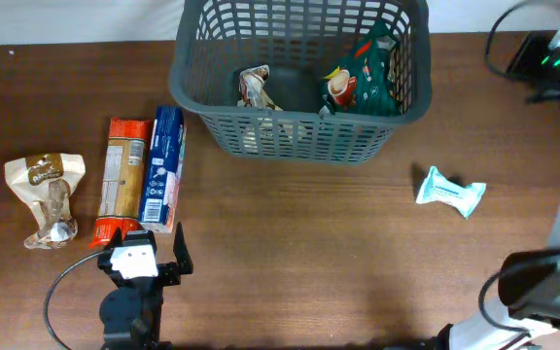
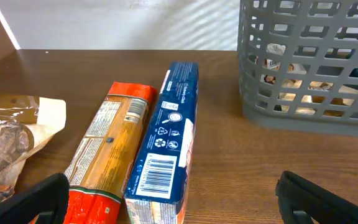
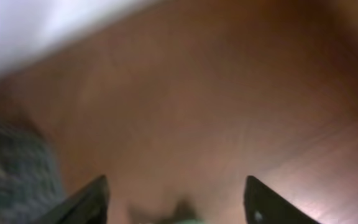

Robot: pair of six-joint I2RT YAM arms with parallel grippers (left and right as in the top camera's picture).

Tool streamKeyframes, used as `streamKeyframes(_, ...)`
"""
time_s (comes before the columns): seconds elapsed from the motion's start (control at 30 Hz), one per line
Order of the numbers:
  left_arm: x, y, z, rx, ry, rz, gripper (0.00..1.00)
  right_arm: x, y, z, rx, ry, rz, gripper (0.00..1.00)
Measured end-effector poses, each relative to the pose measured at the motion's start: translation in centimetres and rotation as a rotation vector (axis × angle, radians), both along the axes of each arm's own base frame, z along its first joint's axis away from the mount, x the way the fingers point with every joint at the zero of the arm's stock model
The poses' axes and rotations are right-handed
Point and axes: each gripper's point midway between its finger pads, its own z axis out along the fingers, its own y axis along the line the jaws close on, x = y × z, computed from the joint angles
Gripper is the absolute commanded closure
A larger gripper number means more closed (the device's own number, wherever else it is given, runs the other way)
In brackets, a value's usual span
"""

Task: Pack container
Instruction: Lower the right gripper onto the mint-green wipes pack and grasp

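The big dark grey plastic basket (image 1: 290, 136) has holey sides. The left pincer (image 2: 176, 202) and right pincer (image 3: 176, 199) gape, empty.

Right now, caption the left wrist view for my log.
Left gripper, jaws open, faces blue box beside orange packet; grey container to the right.

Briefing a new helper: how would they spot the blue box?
Start at the grey basket at the back. Left of it two long packs lie side by side; the blue box is the one nearer the basket, beside the orange-red pack.
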Motion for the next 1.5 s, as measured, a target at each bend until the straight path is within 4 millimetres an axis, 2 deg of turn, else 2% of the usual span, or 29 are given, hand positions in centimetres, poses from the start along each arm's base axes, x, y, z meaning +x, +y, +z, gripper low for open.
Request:
streamKeyframes(0.03,0.0,0.0,0.0,0.000,0.000,0.000,0.01,-0.7,0.4,-3.4,0.043,0.074,0.008,0.30)
streamKeyframes(0.07,0.0,0.0,0.0,0.000,0.000,0.000,0.01,-0.6,0.7,-4.3,0.067,0.081,0.018,0.30)
streamKeyframes(0.1,0.0,0.0,0.0,0.000,0.000,0.000,0.01,-1.8,1.7,-8.4,0.125,0.168,0.031,0.29)
streamKeyframes(0.17,0.0,0.0,0.0,0.000,-0.001,0.000,0.01,-3.0,3.2,-11.8,0.202,0.226,0.058,0.27)
streamKeyframes(0.27,0.0,0.0,0.0,0.000,0.000,0.000,0.01,-4.4,4.4,-14.9,0.260,0.276,0.073,0.26)
streamKeyframes(0.43,0.0,0.0,0.0,0.000,0.000,0.000,0.01,-6.7,5.5,-18.1,0.307,0.355,0.074,0.27)
streamKeyframes(0.5,0.0,0.0,0.0,0.000,0.000,0.000,0.01,-7.3,6.0,-18.6,0.333,0.373,0.079,0.27)
streamKeyframes(0.83,0.0,0.0,0.0,0.000,0.000,0.000,0.01,-6.7,6.7,-18.5,0.365,0.342,0.121,0.26)
streamKeyframes(0.97,0.0,0.0,0.0,0.000,0.000,0.000,0.01,-3.9,5.9,-17.9,0.219,0.244,0.357,0.20)
streamKeyframes(1.03,0.0,0.0,0.0,0.000,0.000,0.000,0.01,-3.5,5.8,-17.7,0.141,0.238,0.494,0.20)
streamKeyframes(1.17,0.0,0.0,0.0,0.000,0.000,0.000,0.01,-3.9,5.3,-17.9,-0.026,0.288,0.769,0.18)
streamKeyframes(1.3,0.0,0.0,0.0,0.000,0.000,0.000,0.01,-4.8,4.1,-18.2,-0.161,0.375,0.937,0.15)
streamKeyframes(1.5,0.0,0.0,0.0,0.000,0.000,0.000,0.01,-5.5,4.0,-18.4,-0.204,0.421,1.025,0.16)
